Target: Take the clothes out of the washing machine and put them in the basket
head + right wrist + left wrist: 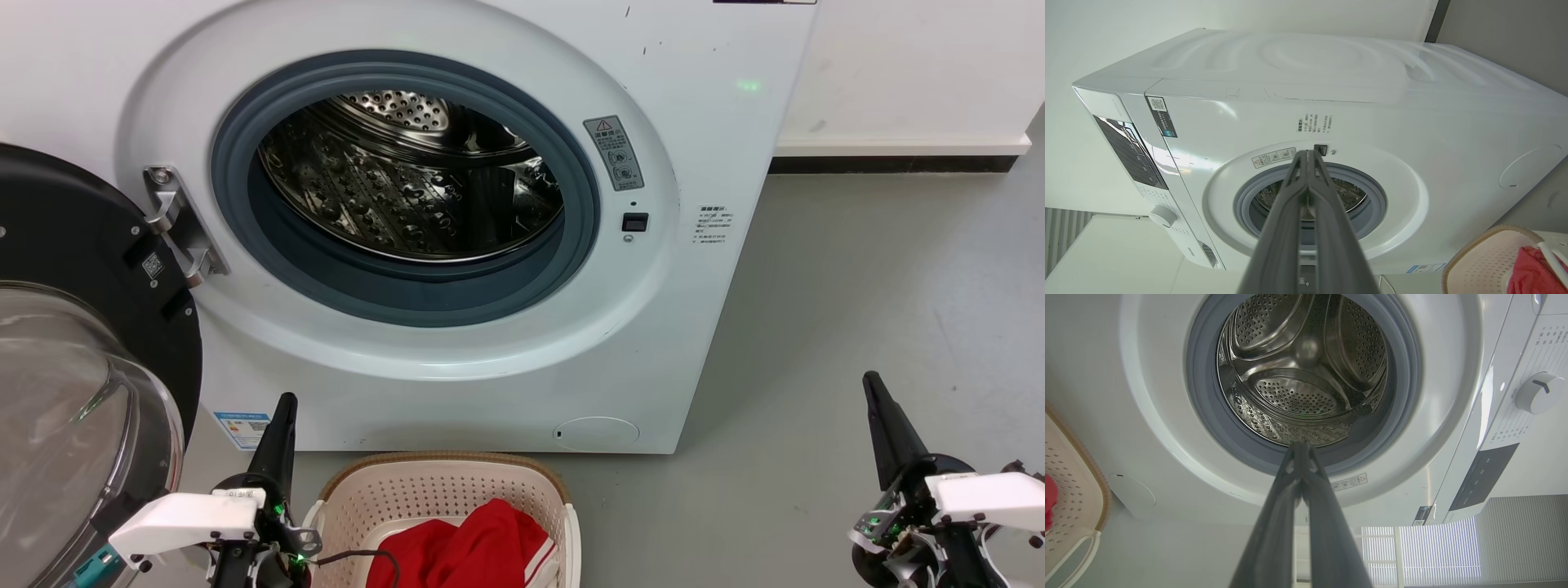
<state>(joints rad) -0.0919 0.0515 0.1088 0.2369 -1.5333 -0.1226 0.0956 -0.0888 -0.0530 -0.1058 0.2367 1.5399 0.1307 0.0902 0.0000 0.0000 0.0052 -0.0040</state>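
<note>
The white washing machine point(457, 359) stands ahead with its door point(82, 392) swung open to the left. Its steel drum point(408, 188) shows bare metal. Red clothes point(473, 551), one with white stripes, lie in the cream basket point(441, 482) on the floor before the machine. My left gripper point(286, 400) is shut, empty, just left of the basket. My right gripper point(870, 380) is shut, empty, over the floor to the right. The left wrist view looks into the drum point(1306, 375) past the shut left gripper point(1300, 446). The right gripper point(1308, 153) points at the washing machine point(1331, 122); the basket point(1482, 257) and clothes point(1531, 271) sit low right.
The open glass door bulges out at the lower left, close to my left arm. Grey floor point(882, 310) stretches to the right of the machine, up to a white wall with a dark skirting point(890, 163). A control knob point(1537, 392) sits on the machine's panel.
</note>
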